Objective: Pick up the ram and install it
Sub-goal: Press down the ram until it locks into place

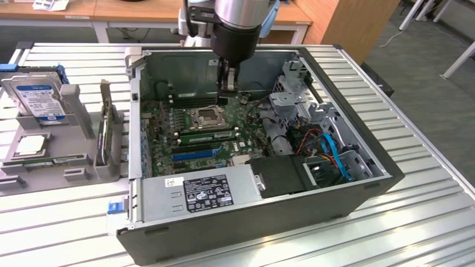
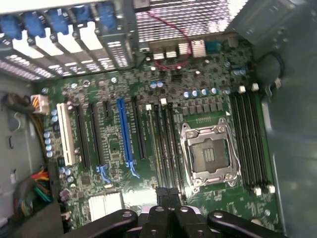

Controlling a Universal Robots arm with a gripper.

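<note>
My gripper (image 1: 224, 94) hangs inside the open computer case (image 1: 356, 194), just above the motherboard (image 1: 167, 119) near the CPU socket (image 1: 208, 117). Its fingers are shut together and nothing shows between them. A long thin green stick with dark chips, the ram (image 1: 208, 135), stands in a memory slot in front of the socket. In the wrist view the shut gripper (image 2: 168, 196) is lined up with the memory slots (image 2: 167, 144) beside the CPU socket (image 2: 208, 153). From there I cannot tell whether a stick sits in those slots.
A grey tray (image 1: 44, 167) at the exterior view's left holds a hard drive (image 1: 33, 94), an upright green card (image 1: 104, 133) and a thin green strip (image 1: 55, 161). The power supply (image 1: 200, 192), drive cage (image 1: 297, 94) and blue cables (image 1: 337, 158) crowd the case.
</note>
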